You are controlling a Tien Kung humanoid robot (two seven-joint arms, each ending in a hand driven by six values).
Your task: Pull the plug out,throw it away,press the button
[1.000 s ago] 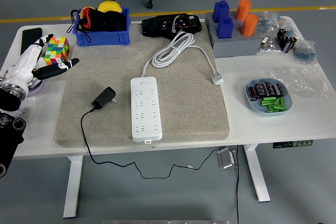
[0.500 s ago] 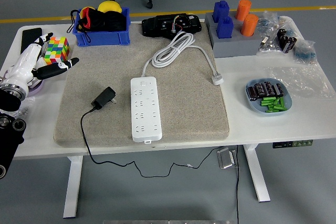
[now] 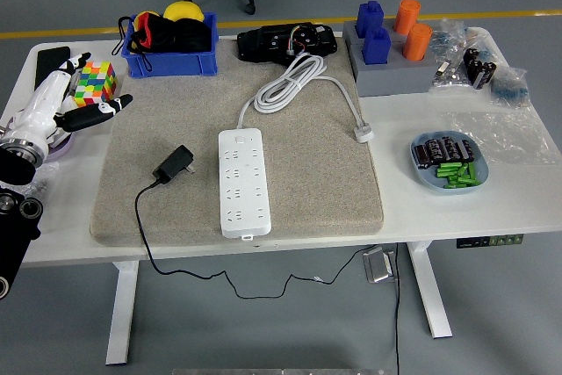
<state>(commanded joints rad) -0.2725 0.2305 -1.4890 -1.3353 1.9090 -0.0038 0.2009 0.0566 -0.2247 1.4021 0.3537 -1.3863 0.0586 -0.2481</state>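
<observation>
A white power strip (image 3: 242, 181) lies lengthwise on the grey mat (image 3: 307, 173), with no plug in its sockets. Its white cable (image 3: 294, 81) is coiled at the mat's far side. A black plug (image 3: 174, 164) lies loose on the mat to the left of the strip, and its thin black cord (image 3: 145, 234) runs off the front edge. My left hand (image 3: 75, 98), white with black fingertips, hovers over the table's left edge, fingers spread and holding nothing. My right hand is out of view.
A colourful cube (image 3: 95, 82) sits just beyond my left hand. A blue bin (image 3: 171, 61) stands at the back left, a black device (image 3: 287, 41) at back centre, a grey block with blue and orange cylinders (image 3: 393, 59) at back right. A blue dish (image 3: 448, 164) of small parts sits right.
</observation>
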